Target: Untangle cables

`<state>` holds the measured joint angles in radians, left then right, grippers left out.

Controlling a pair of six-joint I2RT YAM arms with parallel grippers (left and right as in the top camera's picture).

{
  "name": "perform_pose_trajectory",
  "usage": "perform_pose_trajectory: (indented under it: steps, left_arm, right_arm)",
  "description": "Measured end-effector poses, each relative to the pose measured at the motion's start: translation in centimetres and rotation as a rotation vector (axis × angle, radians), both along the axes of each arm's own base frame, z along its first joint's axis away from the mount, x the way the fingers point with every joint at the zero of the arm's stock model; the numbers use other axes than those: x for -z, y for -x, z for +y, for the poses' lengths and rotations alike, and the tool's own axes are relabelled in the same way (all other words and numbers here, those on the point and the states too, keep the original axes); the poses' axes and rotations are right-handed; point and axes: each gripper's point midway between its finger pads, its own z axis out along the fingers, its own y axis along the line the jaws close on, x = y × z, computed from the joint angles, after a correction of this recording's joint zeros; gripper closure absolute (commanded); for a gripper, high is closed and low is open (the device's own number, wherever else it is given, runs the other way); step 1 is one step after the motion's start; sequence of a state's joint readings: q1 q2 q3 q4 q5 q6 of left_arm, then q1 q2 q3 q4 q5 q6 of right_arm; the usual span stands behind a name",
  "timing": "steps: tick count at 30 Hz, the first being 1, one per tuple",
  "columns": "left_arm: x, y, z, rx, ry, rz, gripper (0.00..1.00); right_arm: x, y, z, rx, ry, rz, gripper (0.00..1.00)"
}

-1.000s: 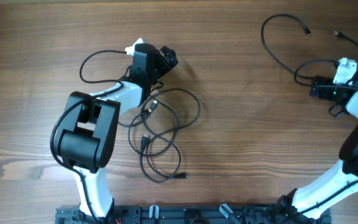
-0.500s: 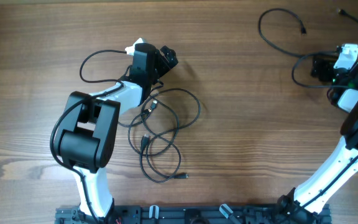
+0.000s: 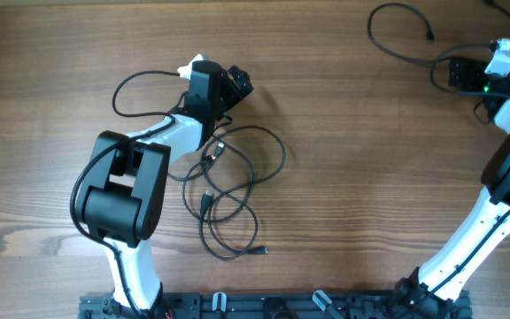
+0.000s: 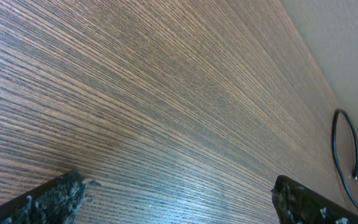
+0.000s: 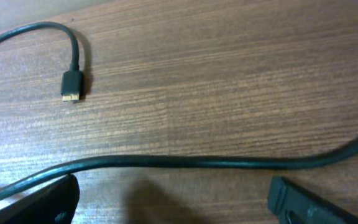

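Observation:
A tangle of thin black cables (image 3: pixel 211 158) lies in loops mid-table, with plugs at its middle and a loose end near the front. My left gripper (image 3: pixel 242 81) is open and empty just beyond it; its view shows bare wood between the fingers (image 4: pixel 179 194). A separate black cable (image 3: pixel 372 34) curls at the far right. My right gripper (image 3: pixel 455 73) is open beside it. In the right wrist view this cable (image 5: pixel 166 162) runs across just ahead of the open fingers (image 5: pixel 173 202), and its plug (image 5: pixel 71 85) lies further out.
A thin black loop (image 3: pixel 122 89) lies left of the left arm's wrist. The far right cable also shows in the left wrist view (image 4: pixel 335 143), near the table's far edge. Both arm bases stand at the front edge.
My right arm has moved toward the far edge, and the right cable has shifted that way with it. The left arm and the tangle have not moved.

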<state>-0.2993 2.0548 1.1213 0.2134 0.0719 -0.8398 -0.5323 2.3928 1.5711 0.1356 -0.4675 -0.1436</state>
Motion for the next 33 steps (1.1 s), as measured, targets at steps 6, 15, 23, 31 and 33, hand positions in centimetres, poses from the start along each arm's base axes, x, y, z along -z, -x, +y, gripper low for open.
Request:
perform_pose_trajectory:
  steps: [6,15,23,31,33]
  left_arm:
    - [0.0,0.0,0.0,0.000,-0.001,0.000,0.00]
    - [0.0,0.6,0.2,0.094,-0.103,-0.024,0.00]
    - [-1.0,5.7,2.7,0.181,-0.252,0.109,0.00]
    - [-8.5,10.2,5.4,0.174,-0.351,0.119,0.00]
    - [-9.4,11.5,6.2,0.165,-0.373,0.135,0.00]
  right_arm:
    - [-1.0,-0.3,0.1,-0.019,-0.065,0.109,0.00]
    - [-12.7,2.8,1.8,-0.085,0.036,0.115,0.00]
    - [-22.3,8.9,9.8,-0.186,0.000,0.177,0.00]
    - [-22.3,13.5,25.2,-0.519,-0.185,0.360,0.00]
    - [-21.6,14.4,28.8,-0.598,-0.187,0.408,0.00]
